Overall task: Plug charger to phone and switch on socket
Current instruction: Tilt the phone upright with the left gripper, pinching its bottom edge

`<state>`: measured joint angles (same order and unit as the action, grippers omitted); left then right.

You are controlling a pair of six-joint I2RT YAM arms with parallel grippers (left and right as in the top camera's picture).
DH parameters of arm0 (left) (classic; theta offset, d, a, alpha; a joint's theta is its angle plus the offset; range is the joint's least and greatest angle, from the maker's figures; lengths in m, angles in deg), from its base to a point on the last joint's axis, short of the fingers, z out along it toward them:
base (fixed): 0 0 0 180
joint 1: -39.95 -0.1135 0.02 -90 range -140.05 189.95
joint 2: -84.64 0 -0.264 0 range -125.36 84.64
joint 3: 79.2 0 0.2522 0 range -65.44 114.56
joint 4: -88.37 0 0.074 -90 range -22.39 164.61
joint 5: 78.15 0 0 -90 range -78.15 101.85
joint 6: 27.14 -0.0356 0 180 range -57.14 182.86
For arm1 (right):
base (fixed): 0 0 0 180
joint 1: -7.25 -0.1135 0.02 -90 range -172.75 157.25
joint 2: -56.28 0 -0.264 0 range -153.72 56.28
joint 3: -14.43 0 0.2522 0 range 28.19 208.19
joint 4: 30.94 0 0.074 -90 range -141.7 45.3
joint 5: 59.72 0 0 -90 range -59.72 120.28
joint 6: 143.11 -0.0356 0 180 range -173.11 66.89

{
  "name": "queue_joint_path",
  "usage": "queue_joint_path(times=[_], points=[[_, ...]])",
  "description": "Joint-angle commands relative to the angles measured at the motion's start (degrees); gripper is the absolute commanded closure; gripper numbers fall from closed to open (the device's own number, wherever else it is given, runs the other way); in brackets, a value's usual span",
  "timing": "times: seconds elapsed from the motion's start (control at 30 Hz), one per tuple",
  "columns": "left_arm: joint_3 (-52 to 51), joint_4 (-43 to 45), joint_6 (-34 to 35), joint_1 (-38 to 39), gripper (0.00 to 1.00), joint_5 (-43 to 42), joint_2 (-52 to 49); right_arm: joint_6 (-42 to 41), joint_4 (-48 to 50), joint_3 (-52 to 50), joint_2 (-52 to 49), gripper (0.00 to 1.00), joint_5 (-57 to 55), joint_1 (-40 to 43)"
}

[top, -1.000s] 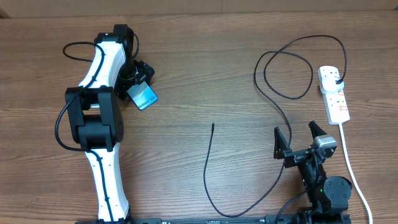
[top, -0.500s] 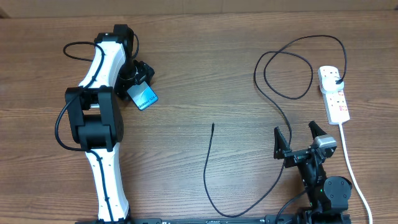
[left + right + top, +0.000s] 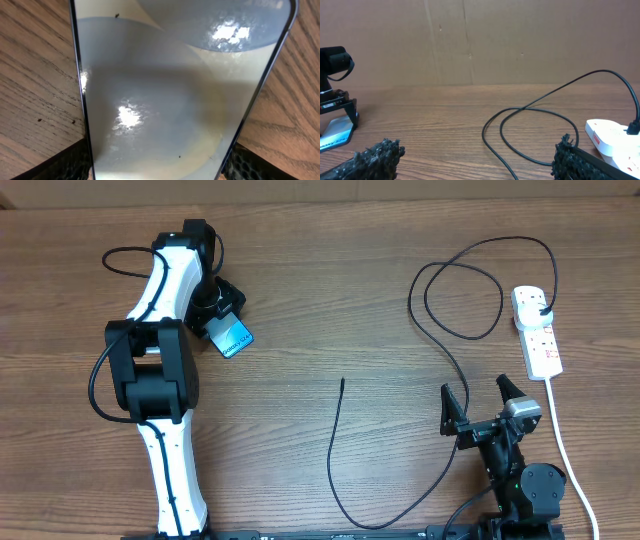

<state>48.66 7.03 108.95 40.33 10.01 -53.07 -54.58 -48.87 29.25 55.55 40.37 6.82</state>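
The phone [image 3: 233,338] with its light-blue screen is at the left, between the open fingers of my left gripper [image 3: 218,315], which is starting to close. In the left wrist view the phone [image 3: 165,95] fills the frame between the two fingers. The charger, a thin black cable [image 3: 440,350], loops across the table; its connector tip [image 3: 343,382] lies free at the middle, and its plug [image 3: 542,310] sits in the white socket strip [image 3: 536,332] at the right. My right gripper [image 3: 483,402] is open and empty near the front edge. The cable [image 3: 530,127] and the socket [image 3: 615,140] show in the right wrist view.
The thick white cord [image 3: 565,450] runs from the socket to the front right edge. A cardboard wall [image 3: 480,40] stands behind the wooden table [image 3: 330,280].
The phone has tilted and shifted very slightly between the fingers of my left gripper. The right arm and the cable have not moved.
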Motion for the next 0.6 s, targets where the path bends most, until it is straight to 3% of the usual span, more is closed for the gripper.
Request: queue_joint_path(times=[0.0,0.57], points=[[0.37,-0.13,-0.94,0.39,0.2,0.33,-2.54,-0.04,0.2,-0.61,0.57,0.0,-0.17,-0.22],[0.37,-0.09,-0.92,0.39,0.27,0.33,-2.54,-0.04,0.2,-0.61,0.57,0.0,-0.17,-0.22]])
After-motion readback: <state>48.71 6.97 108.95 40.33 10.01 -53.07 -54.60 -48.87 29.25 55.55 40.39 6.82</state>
